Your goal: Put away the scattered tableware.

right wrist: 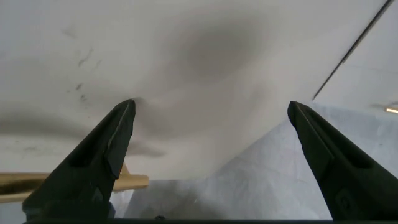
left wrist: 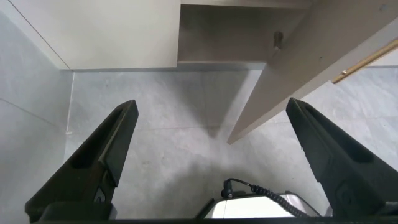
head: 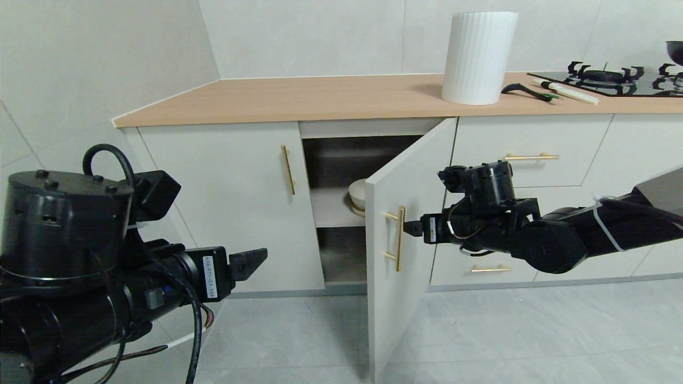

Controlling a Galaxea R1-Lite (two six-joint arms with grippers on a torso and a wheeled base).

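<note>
Bowl (head: 358, 196) sits on the cabinet shelf (head: 333, 209), beyond the right gripper's (head: 410, 228) fingers and behind the open door (head: 411, 170); judged stowed. Right fingers are spread, grasping nothing; the door handle (head: 399, 238) lies just beside one finger; closing the door appears to be the step in hand. Left gripper (head: 257, 261) is released, empty, well apart from the door. Utensils (head: 555, 92) on the counter (head: 320, 98) are judged outstanding. Label (head: 209, 276) on the left arm: print small, only partly readable.

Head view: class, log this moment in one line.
cabinet door open; bowl on shelf inside; right gripper open by door handle; left gripper open
</note>
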